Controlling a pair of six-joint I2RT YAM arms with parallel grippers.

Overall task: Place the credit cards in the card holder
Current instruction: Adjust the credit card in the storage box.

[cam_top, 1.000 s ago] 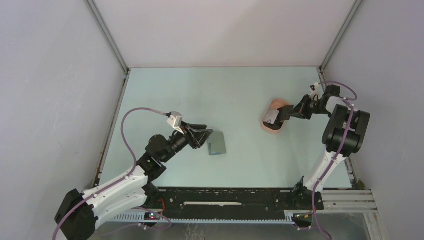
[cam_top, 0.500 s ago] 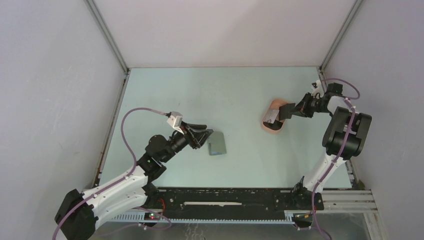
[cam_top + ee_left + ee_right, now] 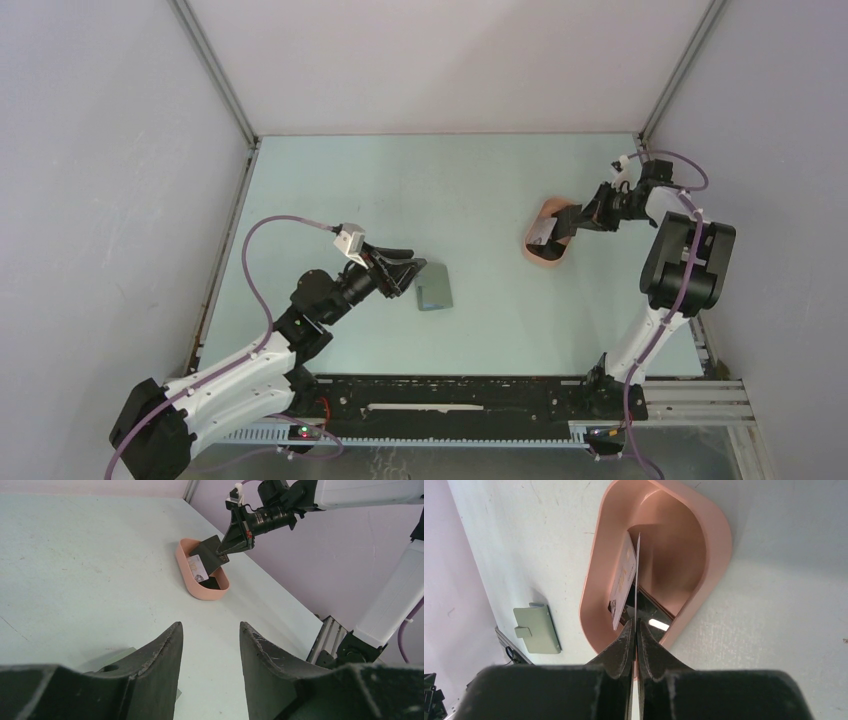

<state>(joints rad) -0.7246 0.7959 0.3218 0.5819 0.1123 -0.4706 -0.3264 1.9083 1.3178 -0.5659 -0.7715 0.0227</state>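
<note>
Jutting seemingly lengthwise from right gripper point(image 3: 634, 628), dark card point(image 3: 208, 555) is held slanted.

table point(image 3: 480, 190) middle: open | tray point(image 3: 719, 535): right fingers point(image 3: 616, 655) over it | card holder point(image 3: 435, 288): left fingers point(image 3: 155, 665) beside

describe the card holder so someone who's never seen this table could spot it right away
On the pale green table, look left of centre, right by the open left gripper. The card holder lies flat there, a small grey-green rectangle with a little tab on one edge. Unlike the pink oval tray across the table, it is dull-coloured and square-cornered.
</note>
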